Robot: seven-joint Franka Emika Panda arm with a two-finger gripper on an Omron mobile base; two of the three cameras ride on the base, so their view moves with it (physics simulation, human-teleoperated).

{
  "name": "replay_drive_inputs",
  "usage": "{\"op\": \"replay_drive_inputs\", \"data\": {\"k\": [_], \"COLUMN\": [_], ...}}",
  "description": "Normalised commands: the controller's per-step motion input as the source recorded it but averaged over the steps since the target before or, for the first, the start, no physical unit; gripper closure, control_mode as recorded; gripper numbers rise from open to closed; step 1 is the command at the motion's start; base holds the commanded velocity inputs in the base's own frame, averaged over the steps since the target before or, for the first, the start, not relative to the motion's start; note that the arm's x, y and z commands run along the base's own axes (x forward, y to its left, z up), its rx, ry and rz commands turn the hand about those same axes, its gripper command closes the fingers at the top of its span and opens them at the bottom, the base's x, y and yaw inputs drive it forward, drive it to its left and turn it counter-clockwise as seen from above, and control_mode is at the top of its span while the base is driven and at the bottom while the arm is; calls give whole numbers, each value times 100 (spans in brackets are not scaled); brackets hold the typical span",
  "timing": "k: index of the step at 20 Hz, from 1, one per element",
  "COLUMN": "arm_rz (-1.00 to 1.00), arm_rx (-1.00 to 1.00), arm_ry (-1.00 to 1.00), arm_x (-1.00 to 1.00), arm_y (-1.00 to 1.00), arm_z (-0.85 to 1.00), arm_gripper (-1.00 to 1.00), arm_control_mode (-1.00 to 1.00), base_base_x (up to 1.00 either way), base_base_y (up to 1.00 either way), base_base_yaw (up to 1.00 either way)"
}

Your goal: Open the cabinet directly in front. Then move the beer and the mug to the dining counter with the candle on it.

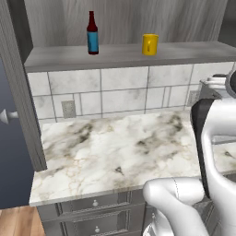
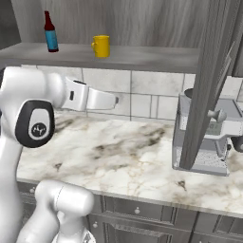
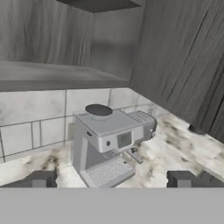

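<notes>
The cabinet [image 1: 27, 92] stands open; the beer [image 1: 92, 33] and mug [image 1: 150, 44] sit apart on its shelf at upper frame. The fingers [image 3: 39, 179] are spread wide, empty.

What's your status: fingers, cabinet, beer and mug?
Fingers open, empty, facing the coffee machine. Cabinet doors open. Beer and mug upright on the shelf, apart, nothing blocking them.

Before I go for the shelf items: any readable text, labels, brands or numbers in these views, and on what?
No text can be read.
Beer: blue label, no lettering legible.
Mug: plain yellow, no print.
Coffee machine: small front display panel, too blurred to read.
Robot arm joint cap: a small white logo mark, too small to read as letters.
</notes>
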Motion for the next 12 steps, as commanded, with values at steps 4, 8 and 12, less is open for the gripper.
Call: {"op": "replay_drive_inputs", "data": {"k": [4, 8, 12], "arm_rz": [19, 18, 14], "arm_rx": [4, 0, 0], "arm_ry": [-13, -9, 0], "arm_x": [-21, -9, 0], "arm_y": [19, 77, 100], "arm_z": [13, 28, 35], "arm_gripper": [-100, -100, -100], "arm_control_mode": [-100, -100, -100], "base_base_x": [0, 0, 0], "base_base_y": [0, 0, 0], "base_base_yaw": [0, 0, 0]}}
